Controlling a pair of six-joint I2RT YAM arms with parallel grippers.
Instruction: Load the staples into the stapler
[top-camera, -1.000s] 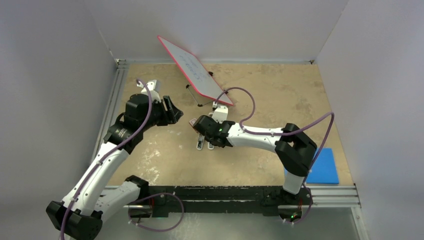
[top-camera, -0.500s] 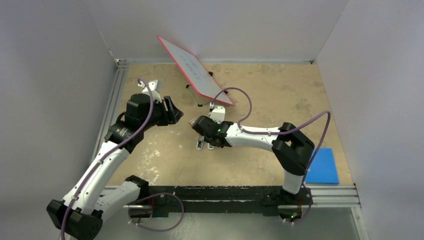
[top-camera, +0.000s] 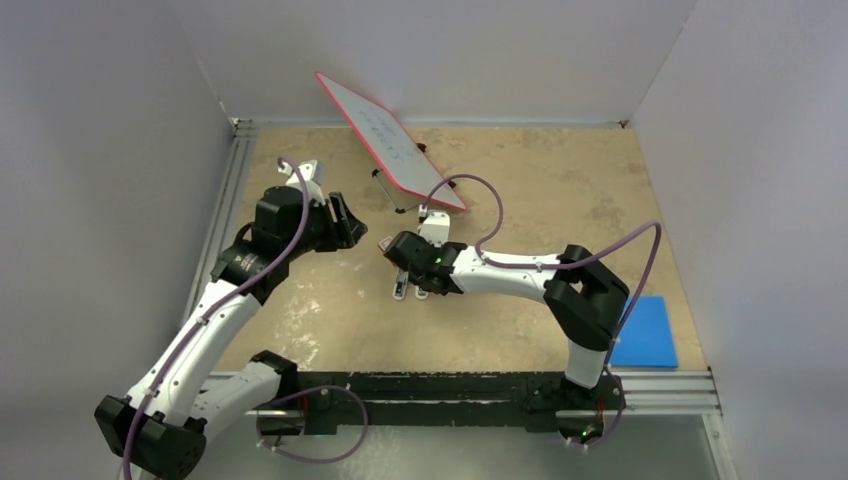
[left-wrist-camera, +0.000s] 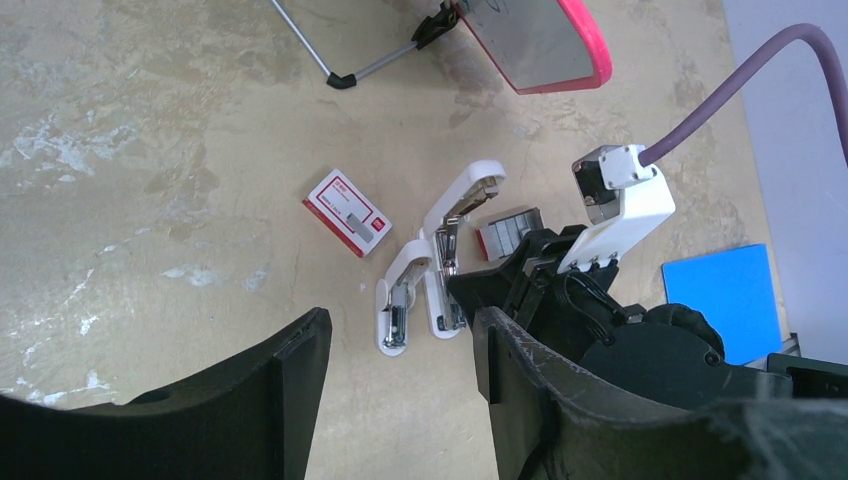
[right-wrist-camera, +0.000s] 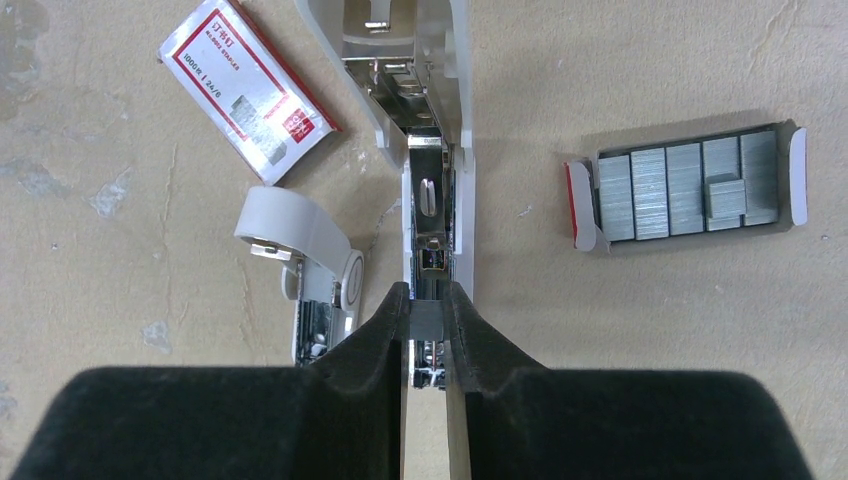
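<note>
Pinching staple strip (right-wrist-camera: 425, 321) over open stapler (right-wrist-camera: 431, 196), right jaws clenched, left jaws released

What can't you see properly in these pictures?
Right wrist view: the right gripper, pinching a grey strip, hides the stapler's near end; the top edge cuts off its far end.
Top view: the right arm covers most of the stapler.
Left wrist view: the staples box's print is too small to read; the top edge cuts off the whiteboard.
</note>
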